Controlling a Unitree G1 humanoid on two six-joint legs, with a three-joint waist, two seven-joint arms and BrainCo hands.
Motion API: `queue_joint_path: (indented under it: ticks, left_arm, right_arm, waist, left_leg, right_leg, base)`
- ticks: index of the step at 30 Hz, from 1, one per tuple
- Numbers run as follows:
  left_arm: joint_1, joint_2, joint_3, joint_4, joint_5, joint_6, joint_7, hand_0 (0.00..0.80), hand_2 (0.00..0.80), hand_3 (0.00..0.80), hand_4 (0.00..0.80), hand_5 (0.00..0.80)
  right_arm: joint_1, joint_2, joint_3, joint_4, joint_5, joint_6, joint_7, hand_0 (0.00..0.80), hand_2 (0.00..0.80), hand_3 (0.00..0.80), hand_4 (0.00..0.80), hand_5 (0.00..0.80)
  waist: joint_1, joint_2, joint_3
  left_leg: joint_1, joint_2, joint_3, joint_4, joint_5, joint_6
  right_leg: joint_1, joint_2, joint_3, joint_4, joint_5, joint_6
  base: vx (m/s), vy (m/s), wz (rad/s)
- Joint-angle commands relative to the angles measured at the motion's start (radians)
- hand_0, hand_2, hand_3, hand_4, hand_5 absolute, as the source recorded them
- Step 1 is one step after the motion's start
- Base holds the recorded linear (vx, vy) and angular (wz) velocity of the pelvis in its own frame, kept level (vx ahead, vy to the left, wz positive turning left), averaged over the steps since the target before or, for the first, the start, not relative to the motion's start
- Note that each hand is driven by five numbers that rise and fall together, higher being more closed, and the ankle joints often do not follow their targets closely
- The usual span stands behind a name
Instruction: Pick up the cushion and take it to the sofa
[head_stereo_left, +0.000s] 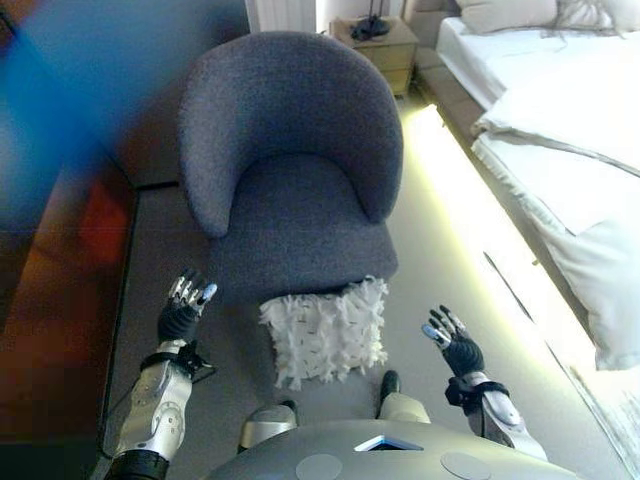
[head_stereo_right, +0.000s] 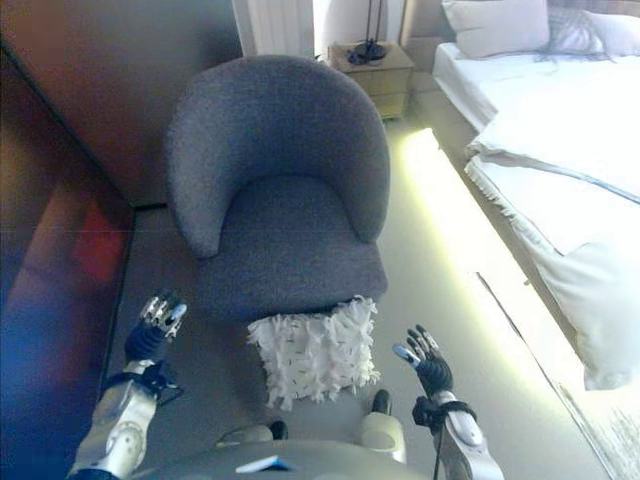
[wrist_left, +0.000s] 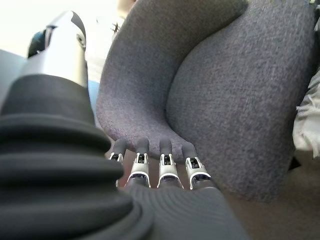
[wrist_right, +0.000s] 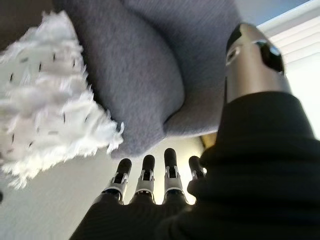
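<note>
Left hand (head_stereo_left: 183, 308) and right hand (head_stereo_left: 455, 343), fingers spread and empty, flank the shaggy white cushion (head_stereo_left: 327, 333) leaning against the grey armchair's (head_stereo_left: 290, 160) front edge on the floor (head_stereo_left: 440, 260).

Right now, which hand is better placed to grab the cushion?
Neither clearly. The left hand and right hand flank the cushion, both open and clear of it. A two-hand grab looks best.
</note>
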Motion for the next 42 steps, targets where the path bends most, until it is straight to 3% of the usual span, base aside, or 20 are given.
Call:
queue_joint_path:
  ticks: [1,3,5,7,10,14,17,20,24,28,34,40,42]
  left_arm:
    - [-0.048,0.042,0.051,-0.087,0.017,-0.044,0.009,0.000,0.000,0.000,0.000,0.000]
    - [-0.055,0.043,0.050,-0.080,-0.007,-0.047,0.022,0.000,0.000,0.000,0.000,0.000]
    - [-0.056,0.041,0.055,-0.077,-0.037,-0.042,0.030,0.000,0.000,0.000,0.000,0.000]
    - [-0.060,0.030,0.049,-0.083,-0.032,-0.042,0.030,0.000,0.000,0.000,0.000,0.000]
    - [-0.066,0.011,0.027,-0.085,-0.021,-0.044,0.030,0.000,0.000,0.000,0.000,0.000]
    - [-0.054,-0.008,0.002,-0.071,-0.022,-0.053,0.034,0.000,0.000,0.000,0.000,0.000]
    - [-0.058,0.000,-0.017,-0.040,0.006,-0.050,0.026,0.000,0.000,0.000,0.000,0.000]
    - [-0.089,0.008,-0.043,-0.021,0.059,-0.054,0.008,0.000,0.000,0.000,0.000,0.000]
    - [-0.113,0.025,-0.053,-0.001,0.090,-0.042,-0.007,0.000,0.000,0.000,0.000,0.000]
    - [-0.204,0.061,-0.078,0.075,0.084,-0.104,0.030,0.000,0.000,0.000,0.000,0.000]
    - [-0.430,0.061,-0.189,0.211,0.139,-0.174,0.124,0.000,0.000,0.000,0.000,0.000]
    - [-0.608,0.059,-0.230,0.284,0.208,-0.197,0.203,0.000,0.000,0.000,0.000,0.000]
    - [-0.690,0.064,-0.238,0.313,0.208,-0.205,0.214,0.000,0.000,0.000,0.000,0.000]
  right_arm:
    - [-0.036,-0.006,0.004,-0.061,0.018,-0.018,0.046,0.000,0.000,0.000,0.000,0.000]
    - [-0.042,-0.026,0.016,-0.083,-0.002,-0.002,0.032,0.000,0.000,0.000,0.000,0.000]
    - [-0.046,-0.050,0.023,-0.109,0.025,0.010,0.019,0.000,0.000,0.000,0.000,0.000]
    - [-0.052,-0.062,0.021,-0.103,0.026,-0.002,0.022,0.000,0.000,0.000,0.000,0.000]
    - [-0.058,-0.076,0.018,-0.094,0.002,-0.018,0.008,0.000,0.000,0.000,0.000,0.000]
    - [-0.038,-0.090,-0.001,-0.093,-0.069,-0.033,0.019,0.000,0.000,0.000,0.000,0.000]
    - [-0.041,-0.101,0.006,-0.097,-0.065,-0.031,0.031,0.000,0.000,0.000,0.000,0.000]
    - [-0.084,-0.101,0.026,-0.063,-0.045,-0.054,0.010,0.000,0.000,0.000,0.000,0.000]
    - [-0.145,-0.088,0.035,-0.033,-0.016,-0.022,0.003,0.000,0.000,0.000,0.000,0.000]
    - [-0.262,-0.082,0.069,0.032,-0.032,-0.028,-0.020,0.000,0.000,0.000,0.000,0.000]
    - [-0.509,-0.067,0.128,0.167,-0.028,-0.054,-0.122,0.000,0.000,0.000,0.000,0.000]
    - [-0.725,-0.128,0.132,0.201,-0.024,-0.032,-0.171,0.000,0.000,0.000,0.000,0.000]
    - [-0.841,-0.163,0.132,0.243,0.001,-0.015,-0.195,0.000,0.000,0.000,0.000,0.000]
  waist:
    - [-0.036,-0.046,-0.011]
    - [-0.047,-0.038,-0.014]
    - [-0.056,-0.031,-0.013]
    - [-0.052,-0.040,0.001]
    - [-0.054,-0.042,0.023]
    - [-0.060,-0.019,0.035]
    - [-0.040,0.008,0.041]
    - [-0.009,0.021,0.062]
    - [0.016,0.025,0.095]
    - [0.036,0.023,0.169]
    - [0.042,0.031,0.297]
    - [0.036,0.042,0.373]
    - [0.028,0.060,0.407]
  left_leg:
    - [0.060,-0.059,-0.027,0.131,-0.158,0.060]
    - [0.084,-0.020,-0.026,0.152,-0.122,0.037]
    - [0.065,0.037,-0.021,0.227,-0.009,0.001]
    - [-0.013,0.070,-0.008,0.355,0.068,-0.017]
    - [-0.111,0.086,0.027,0.511,0.088,-0.022]
    - [-0.117,0.121,0.102,0.399,0.116,-0.038]
    - [-0.101,0.125,0.103,0.161,0.146,-0.060]
    - [-0.142,0.130,0.095,0.087,0.166,-0.084]
    - [-0.208,0.095,0.069,0.169,0.073,-0.062]
    - [-0.353,0.084,0.064,0.318,0.005,-0.043]
    - [-0.598,0.119,0.061,0.520,-0.063,-0.048]
    - [-0.815,0.156,0.057,0.673,-0.098,-0.050]
    - [-0.928,0.160,0.039,0.785,-0.131,-0.046]
  right_leg:
    - [-0.117,-0.063,0.032,-0.038,0.130,0.062]
    - [-0.133,-0.047,0.036,0.031,0.108,0.051]
    - [-0.124,-0.010,0.036,0.058,0.058,0.029]
    - [-0.088,0.005,0.011,0.053,0.023,-0.003]
    - [-0.053,0.006,-0.021,0.063,-0.013,-0.044]
    - [-0.002,0.004,-0.069,0.077,-0.057,-0.049]
    - [0.030,-0.005,-0.104,0.079,-0.077,-0.026]
    - [0.038,-0.030,-0.140,0.090,-0.096,-0.014]
    - [-0.002,-0.099,-0.141,0.165,-0.117,0.005]
    - [-0.143,-0.164,-0.106,0.273,-0.119,0.015]
    - [-0.359,-0.174,-0.051,0.439,-0.160,0.005]
    - [-0.573,-0.195,-0.020,0.643,-0.215,-0.019]
    - [-0.704,-0.198,0.015,0.772,-0.251,-0.031]
  base:
    - [0.429,-0.230,0.30]
    - [0.378,-0.223,0.09]
    - [0.349,-0.289,0.29]
    - [0.269,-0.311,0.43]
    - [0.152,-0.162,0.37]
    - [0.146,0.039,0.26]
    - [0.166,0.129,0.32]
    - [0.033,0.126,0.23]
    - [0.079,0.158,-0.18]
    - [-0.148,0.111,-0.06]
    - [-0.202,0.010,-0.07]
    - [-0.160,0.005,-0.15]
    - [-0.164,0.040,0.10]
